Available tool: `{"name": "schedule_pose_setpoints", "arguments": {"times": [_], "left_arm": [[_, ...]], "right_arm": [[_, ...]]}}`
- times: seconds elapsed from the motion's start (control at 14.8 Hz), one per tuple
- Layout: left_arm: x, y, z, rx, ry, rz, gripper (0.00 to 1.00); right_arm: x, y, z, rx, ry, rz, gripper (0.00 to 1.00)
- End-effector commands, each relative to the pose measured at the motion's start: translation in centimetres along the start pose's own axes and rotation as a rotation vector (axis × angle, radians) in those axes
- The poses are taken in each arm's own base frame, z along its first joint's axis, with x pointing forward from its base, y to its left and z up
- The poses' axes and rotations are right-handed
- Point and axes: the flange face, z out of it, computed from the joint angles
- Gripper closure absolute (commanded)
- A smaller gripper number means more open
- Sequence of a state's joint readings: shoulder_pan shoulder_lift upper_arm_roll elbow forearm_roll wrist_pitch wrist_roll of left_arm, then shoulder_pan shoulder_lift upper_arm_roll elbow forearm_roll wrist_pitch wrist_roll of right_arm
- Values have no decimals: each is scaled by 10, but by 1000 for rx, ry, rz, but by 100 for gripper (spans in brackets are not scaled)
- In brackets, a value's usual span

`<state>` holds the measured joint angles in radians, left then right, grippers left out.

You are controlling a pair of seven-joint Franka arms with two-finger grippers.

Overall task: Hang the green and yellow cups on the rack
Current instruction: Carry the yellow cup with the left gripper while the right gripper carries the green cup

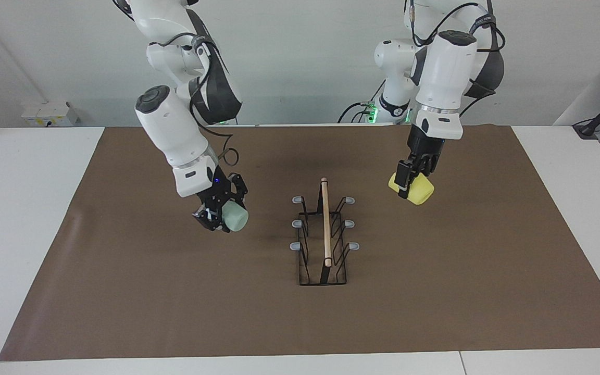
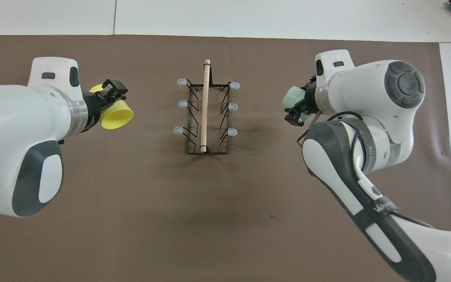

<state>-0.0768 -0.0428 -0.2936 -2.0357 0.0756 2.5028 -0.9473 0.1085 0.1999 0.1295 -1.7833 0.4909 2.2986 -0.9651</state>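
The black wire rack (image 1: 325, 263) (image 2: 194, 117) with a wooden rod on top and grey-tipped prongs stands in the middle of the brown mat. My left gripper (image 1: 407, 179) (image 2: 110, 94) is shut around the body of the yellow cup (image 1: 421, 191) (image 2: 118, 115). It holds the cup tilted on its side over the mat, beside the rack toward the left arm's end. My right gripper (image 1: 215, 216) (image 2: 296, 114) is shut on the pale green cup (image 1: 237, 217) (image 2: 291, 97), also tipped sideways, over the mat toward the right arm's end. All the prongs are bare.
The brown mat (image 1: 175, 312) (image 2: 170, 215) covers most of the white table (image 1: 19, 234). Both arms reach in over the mat on either side of the rack.
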Motion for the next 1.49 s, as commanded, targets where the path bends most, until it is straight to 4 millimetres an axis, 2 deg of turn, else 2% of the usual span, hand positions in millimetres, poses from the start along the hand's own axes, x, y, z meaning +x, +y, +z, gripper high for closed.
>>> {"name": "schedule_pose_setpoints", "arguments": {"times": [0.0, 0.2, 0.54, 0.74, 0.95, 1.15, 1.42], "left_arm": [[-22, -1, 3, -5, 60, 71, 100], [-42, 9, 10, 39, 140, 62, 100], [-85, 20, 45, 65, 341, -38, 100], [-101, 27, 46, 53, 381, -77, 100], [-110, 30, 54, 75, 390, -59, 100], [-124, 29, 68, 80, 482, -59, 100], [-142, 36, 77, 99, 511, -57, 100]], "right_arm": [[-2, -13, -20, 41, 108, 33, 100], [-12, -15, -26, 108, 242, 87, 100], [-41, -23, -26, 158, 436, 108, 100], [-57, -34, -23, 180, 551, 163, 100], [-63, -45, -20, 193, 640, 202, 100], [-74, -54, -4, 188, 746, 227, 100], [-72, -84, 23, 186, 887, 265, 100]]}}
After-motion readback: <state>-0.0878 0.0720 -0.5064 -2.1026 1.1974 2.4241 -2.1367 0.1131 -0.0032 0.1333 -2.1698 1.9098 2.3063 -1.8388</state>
